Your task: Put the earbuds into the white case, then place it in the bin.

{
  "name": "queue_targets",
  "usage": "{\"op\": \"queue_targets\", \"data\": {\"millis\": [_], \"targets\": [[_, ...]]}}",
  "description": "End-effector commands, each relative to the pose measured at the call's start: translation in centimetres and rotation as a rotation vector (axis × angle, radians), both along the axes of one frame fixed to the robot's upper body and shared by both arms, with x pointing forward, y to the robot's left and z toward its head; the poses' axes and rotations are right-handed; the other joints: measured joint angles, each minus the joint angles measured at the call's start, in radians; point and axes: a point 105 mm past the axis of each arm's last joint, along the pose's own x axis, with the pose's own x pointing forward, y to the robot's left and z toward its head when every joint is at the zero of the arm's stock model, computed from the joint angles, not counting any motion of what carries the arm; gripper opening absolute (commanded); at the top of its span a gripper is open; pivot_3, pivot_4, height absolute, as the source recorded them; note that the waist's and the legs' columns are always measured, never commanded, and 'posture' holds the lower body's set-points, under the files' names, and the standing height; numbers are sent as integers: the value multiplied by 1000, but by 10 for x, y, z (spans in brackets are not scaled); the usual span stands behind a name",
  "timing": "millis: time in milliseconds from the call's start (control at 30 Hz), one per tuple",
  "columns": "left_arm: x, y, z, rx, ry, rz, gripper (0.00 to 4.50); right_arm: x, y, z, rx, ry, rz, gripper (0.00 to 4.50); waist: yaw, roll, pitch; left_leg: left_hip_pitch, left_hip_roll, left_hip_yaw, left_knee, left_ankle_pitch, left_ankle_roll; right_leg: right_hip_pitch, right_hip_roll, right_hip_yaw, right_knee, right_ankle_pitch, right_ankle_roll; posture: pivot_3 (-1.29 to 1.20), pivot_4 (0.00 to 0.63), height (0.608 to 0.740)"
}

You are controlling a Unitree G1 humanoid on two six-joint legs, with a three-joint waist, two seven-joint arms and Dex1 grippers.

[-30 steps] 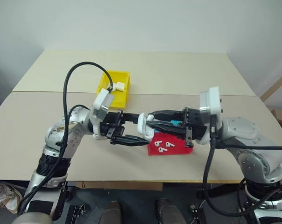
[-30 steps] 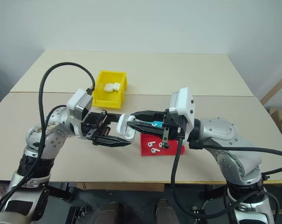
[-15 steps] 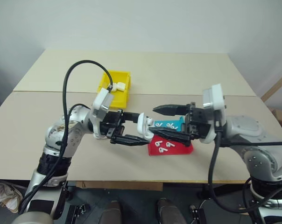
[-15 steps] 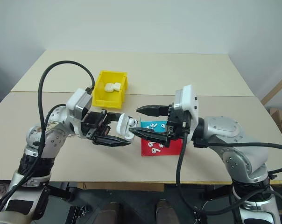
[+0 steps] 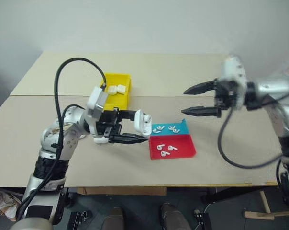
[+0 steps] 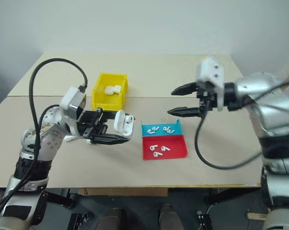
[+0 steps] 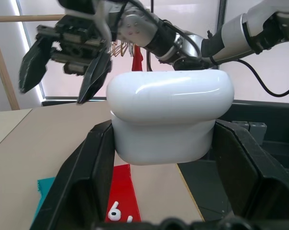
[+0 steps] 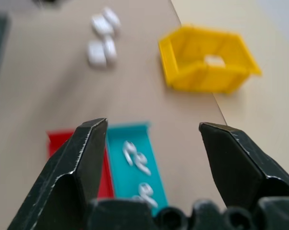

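Note:
My left gripper (image 5: pixel 142 127) is shut on the white case (image 5: pixel 143 121) and holds it above the table, left of the trays. In the left wrist view the case (image 7: pixel 169 115) sits between the two black fingers (image 7: pixel 82 177) with its lid open. My right gripper (image 5: pixel 184 101) hangs open and empty in the air, up and right of the trays, well apart from the case. Earbuds (image 5: pixel 166 128) lie in the blue tray (image 5: pixel 183 129) and more earbuds (image 5: pixel 164 149) in the red tray (image 5: pixel 185 149). The yellow bin (image 5: pixel 108 94) stands behind my left hand with white cases (image 5: pixel 116 89) inside.
The two shallow trays sit one behind the other mid-table, near the front. In the right wrist view small blurred white pieces (image 8: pixel 101 38) lie on the table beyond the trays. A seam (image 5: pixel 259 97) runs across the table behind the trays. The table's right half has free room.
My right gripper opened, left the case and swung away up and to the right. The left gripper kept hold of the case in about the same spot.

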Motion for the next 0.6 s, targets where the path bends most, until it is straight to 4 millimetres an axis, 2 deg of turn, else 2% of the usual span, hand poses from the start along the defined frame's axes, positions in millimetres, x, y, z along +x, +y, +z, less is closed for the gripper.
{"op": "queue_targets", "data": {"millis": [33, 167, 267, 367, 600], "targets": [[-5, -1, 6, -8, -44, -8, 2767, 31, -2, -12, -261, -78, 13, 3615, -6, 1, 1, 0, 0, 0, 0, 0, 0, 0, 0, 0, 0, 0, 0, 0, 150, 740], [-7, -2, 7, -10, -47, -11, 2767, 52, 6, -28, -438, -90, 42, 3615, -10, 3, 2, -4, -1, 0, 0, 0, 0, -4, -1, 0, 0, 0, -1, 0, 150, 740], [-8, -2, 6, -9, -47, -6, 2767, 61, 16, -41, -517, -100, 59, 3064, -8, 3, 2, -10, -1, -1, 1, 0, 0, -11, -2, 0, 3, 1, -1, 0, 150, 740], [-9, 1, 6, -7, -45, 6, 2767, 63, 24, -53, -538, -78, 85, 2124, -9, 3, 2, -13, -1, -1, 1, 2, -3, -15, -2, 0, 5, 1, -2, 0, 150, 740], [-10, 3, 5, -1, -42, 21, 2767, 64, 32, -69, -595, -67, 114, 2124, -11, 4, 2, -12, -1, -1, 1, 3, -4, -15, -2, 0, 6, 2, -2, 0, 150, 740]]}}
